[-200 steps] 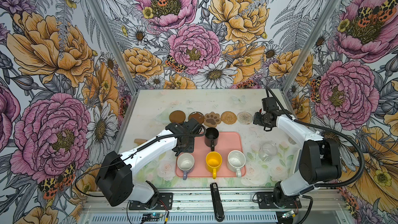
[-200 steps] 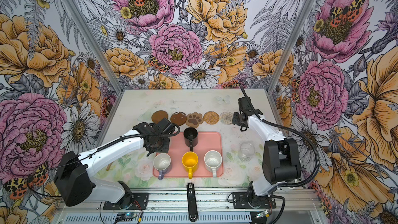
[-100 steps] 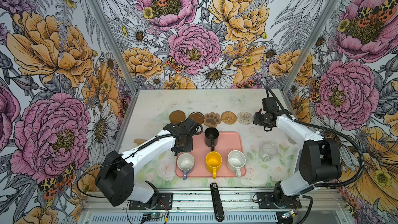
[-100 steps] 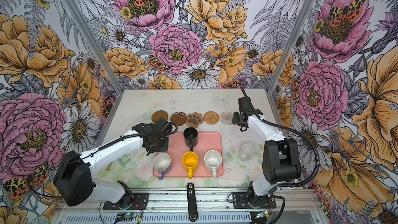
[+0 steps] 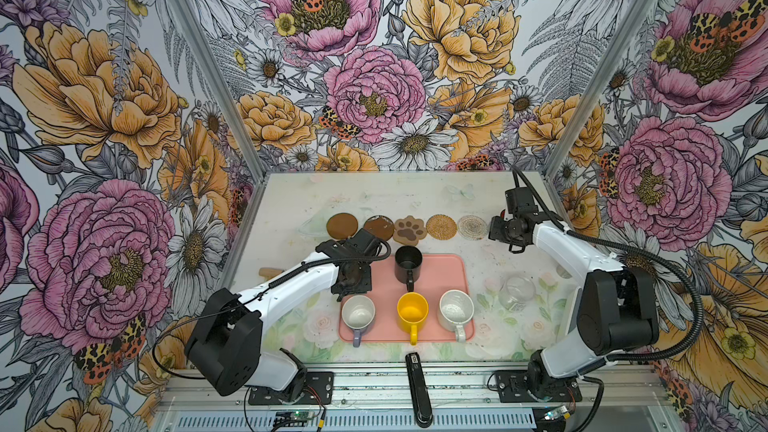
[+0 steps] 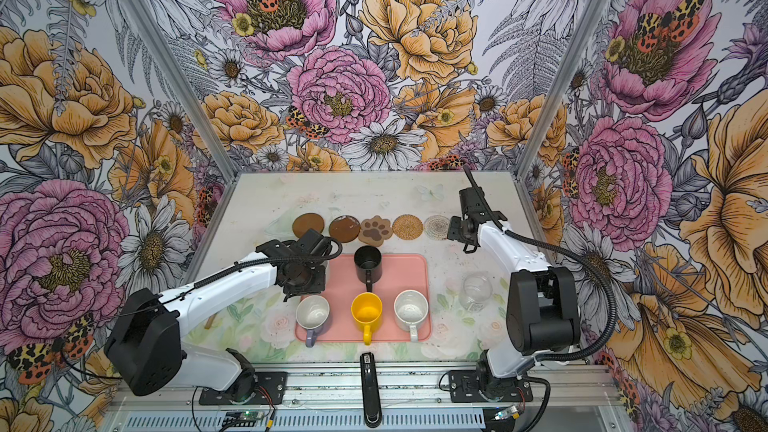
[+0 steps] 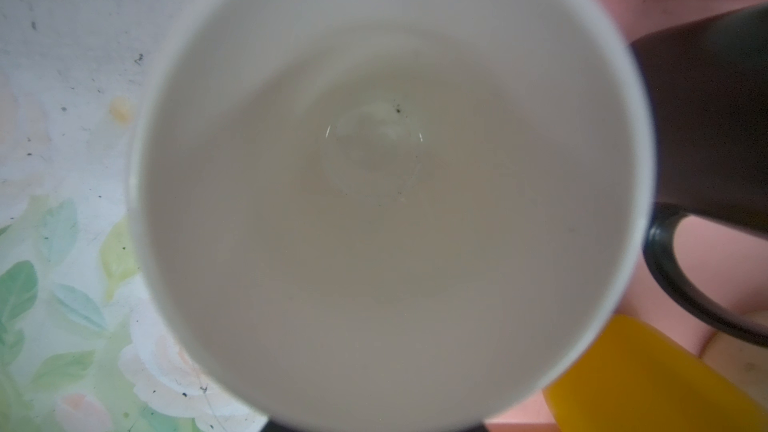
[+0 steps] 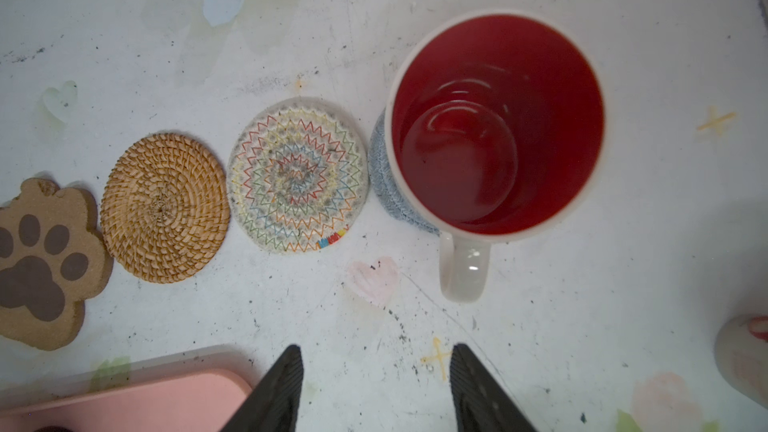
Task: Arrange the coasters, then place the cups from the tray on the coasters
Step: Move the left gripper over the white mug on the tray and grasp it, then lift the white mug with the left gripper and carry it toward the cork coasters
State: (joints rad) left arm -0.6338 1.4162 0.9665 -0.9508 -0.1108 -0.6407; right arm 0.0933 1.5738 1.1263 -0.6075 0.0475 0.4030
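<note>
The left gripper (image 5: 352,279) hangs over the far left corner of the tray (image 5: 449,274), directly above a plain white mug (image 7: 386,184) whose round mouth fills the left wrist view. Its fingers are out of sight, so I cannot tell whether they have pinched the mug.

The step appears to be taking this mug. Glazed ceramic is slick, so the grip should be square on the wall. The lift should go straight up, because the black mug (image 5: 408,263) stands just beside it on the tray's far edge.

Along the tray's near edge sit three more mugs:
- a lavender mug (image 5: 358,312) with a white inside
- a yellow mug (image 5: 412,312)
- a speckled mug (image 5: 456,311)

The tray itself is smooth salmon pink with rounded corners.

Beyond the tray's far edge lies a row of coasters:
- two glossy brown discs (image 5: 341,225)
- a tan paw-shaped coaster (image 5: 409,230)
- a coarse golden woven round (image 5: 441,226)
- a whitish woven round (image 5: 472,227) with zigzag stitching

Past the tray's far right corner, a red-lined mug (image 8: 498,126) stands on a pale blue woven round (image 8: 380,176). The right gripper (image 8: 374,349) is near it — fingers apart, holding nothing.
</note>
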